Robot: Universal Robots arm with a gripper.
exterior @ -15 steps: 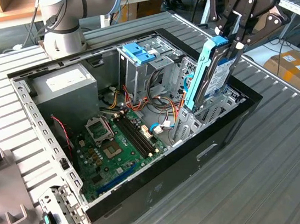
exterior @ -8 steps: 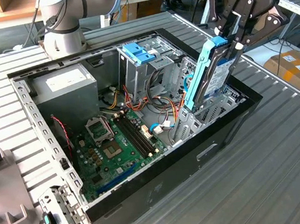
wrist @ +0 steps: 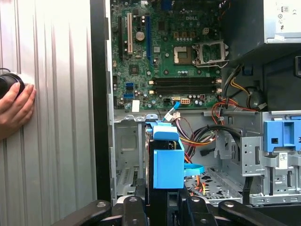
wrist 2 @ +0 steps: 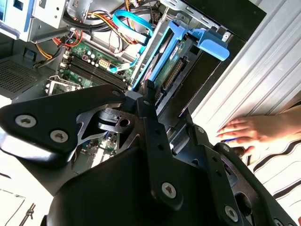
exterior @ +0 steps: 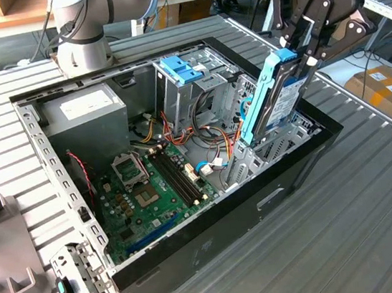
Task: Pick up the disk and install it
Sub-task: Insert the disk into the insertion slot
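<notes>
The pincer (exterior: 299, 52) had its fingers closed on the upper end of the disk (exterior: 277, 103), gripping across the blue frame with no gap that I could see. The disk hung on edge and leaning, its top tipped toward the arm. Its lower end was down inside the metal bay (exterior: 276, 152), at the corner of the case (exterior: 195, 251) on the exterior view's right. Whether that lower edge was touching the bay floor or a rail I could not tell.

In the first wrist view the disk (wrist: 168, 165) stood just off the bay's side wall, with orange and black cables (wrist: 207, 134) close beside it.

From where I stood the lean looked like the main worry. A frame going in crooked could catch on a bay wall and jam, and a push from above would then wedge it or make it twist in the fingers, since only one end was gripped. The cables were the second worry, because one straying under the disk could get pinched or keep the frame from seating. A slip would drop the disk toward the board (exterior: 151, 188).

A person's hand (wrist: 15, 106) rested on the ribbed table (exterior: 351, 227) just outside the case, over something dark and round, near enough that a wide swing of the arm would matter.
</notes>
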